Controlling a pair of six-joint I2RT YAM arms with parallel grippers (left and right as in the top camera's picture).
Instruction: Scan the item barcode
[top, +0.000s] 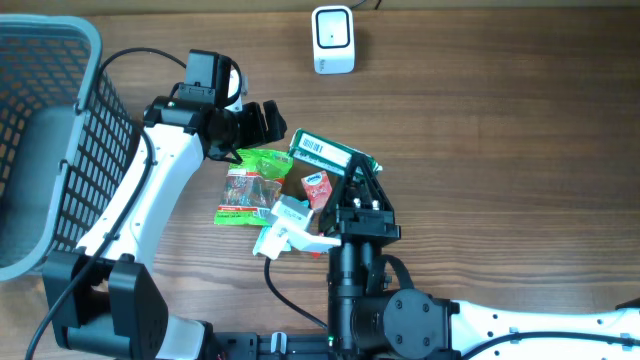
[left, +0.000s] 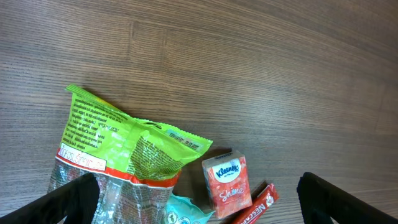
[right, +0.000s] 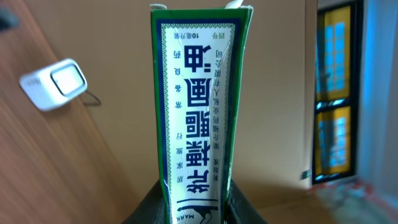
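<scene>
My right gripper (top: 362, 182) is shut on a green and white box (top: 332, 156) with Chinese print, holding it lifted over the pile of items. A white barcode label (top: 313, 146) shows on the box's upper face in the overhead view. In the right wrist view the box (right: 199, 93) stands up between the fingers (right: 149, 208), with the white scanner (right: 56, 82) off to the left. The scanner (top: 333, 40) sits at the table's far edge. My left gripper (top: 252, 124) is open and empty beside the box, above a green snack bag (left: 124, 149).
A grey mesh basket (top: 60, 60) stands at the left. On the table lie the snack bag (top: 255, 185), a red Kleenex pack (left: 227, 183), a red Nescafe stick (left: 255, 208) and a teal packet (left: 183, 214). Bare wood stretches to the right.
</scene>
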